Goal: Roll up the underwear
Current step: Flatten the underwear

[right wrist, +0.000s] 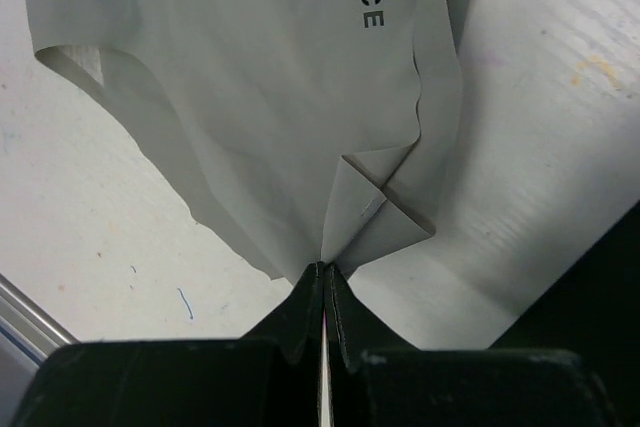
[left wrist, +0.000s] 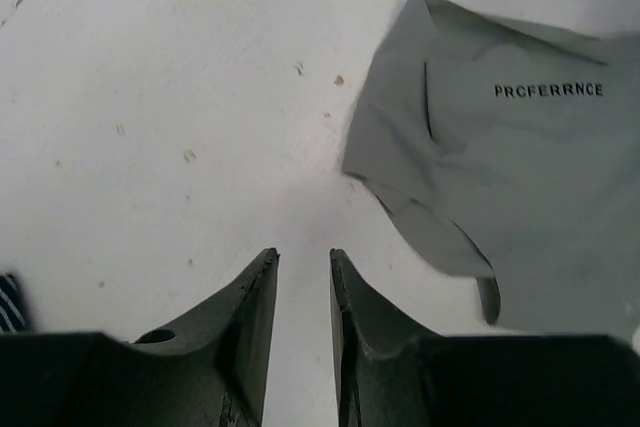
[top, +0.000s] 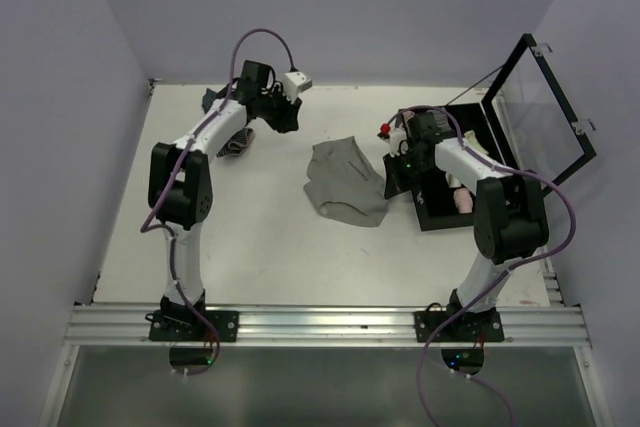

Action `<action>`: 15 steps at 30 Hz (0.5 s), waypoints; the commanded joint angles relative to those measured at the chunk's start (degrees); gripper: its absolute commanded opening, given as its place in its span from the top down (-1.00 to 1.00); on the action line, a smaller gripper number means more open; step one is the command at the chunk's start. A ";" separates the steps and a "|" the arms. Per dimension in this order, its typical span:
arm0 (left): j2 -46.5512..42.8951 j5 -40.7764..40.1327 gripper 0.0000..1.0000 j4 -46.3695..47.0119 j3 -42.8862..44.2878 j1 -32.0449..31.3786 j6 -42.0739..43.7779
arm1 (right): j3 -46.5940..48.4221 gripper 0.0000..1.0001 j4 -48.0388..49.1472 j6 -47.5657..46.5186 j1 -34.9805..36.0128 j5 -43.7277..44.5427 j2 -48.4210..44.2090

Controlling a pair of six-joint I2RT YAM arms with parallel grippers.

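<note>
1. The grey underwear (top: 345, 182) is seen spread on the white tabletop (top: 250, 237), roughly midway between the two arms. It lies mostly flat, with printed lettering facing up.
2. No roll of the underwear is visible: no tube or coil of its fabric is shown in any view. Only one small corner is turned over into a triangular flap, next to the right end effector (right wrist: 322, 267).
3. The right end effector is shown with its jaws pressed together at that corner. The cloth narrows right into the tips, so a pinch on the underwear's hem is judged to be held.
4. The left end effector (left wrist: 303, 257) is seen with its jaws a little apart and nothing between them. It hangs over bare tabletop just beside the garment's left edge, not touching it.
5. The task is therefore judged to be at its start — the garment is laid out and gripped at one corner, nothing more.
6. Rolling the fabric from one end to the other is left to be done — all of it.
</note>
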 commanded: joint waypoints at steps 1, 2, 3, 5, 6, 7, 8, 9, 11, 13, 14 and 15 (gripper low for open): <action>9.38 3.71 0.38 -1.13 10.41 -0.58 -4.92 | 0.23 1.00 -0.30 -0.31 -0.56 1.63 -2.53; 10.53 5.11 0.38 -2.10 11.49 -0.93 -4.58 | 0.32 1.00 -0.31 0.04 -0.56 1.63 -1.83; 11.67 5.82 0.38 -2.80 11.76 -1.80 -4.31 | 0.49 1.00 -0.31 0.57 -0.47 1.72 -1.56; 10.98 6.79 0.28 -4.21 7.83 -2.77 -2.22 | 0.67 1.00 -0.22 0.66 -0.56 1.98 -1.03; 8.72 6.88 0.24 -4.04 2.41 -3.04 -1.59 | 0.58 1.00 0.04 0.75 -0.56 2.42 -1.03; 7.21 7.40 0.18 -3.34 -0.51 -3.04 -1.15 | 0.67 1.00 0.22 0.75 -0.56 2.51 -1.03; 5.63 8.71 0.16 -3.86 -3.07 -3.04 0.68 | 0.75 1.00 0.05 0.66 -0.56 2.60 -0.77; 2.49 9.34 0.14 -4.91 -5.27 -3.04 2.01 | 1.28 1.00 -0.04 0.58 -0.47 2.42 -0.77; -0.87 10.04 0.05 -5.71 -12.38 -3.04 4.72 | 1.55 1.00 0.04 0.57 -0.47 1.90 -0.59; -4.22 10.05 -0.01 -4.75 -18.28 -3.04 6.41 | 1.90 1.00 0.05 0.66 -0.56 0.49 0.02; -4.57 10.31 -0.03 -4.74 -19.43 -3.13 7.02 | 2.07 1.00 -0.04 0.66 -0.56 0.32 0.37; -3.97 10.31 -0.04 -5.18 -20.14 -3.13 7.90 | 2.42 1.00 -0.30 0.58 -0.56 0.14 0.90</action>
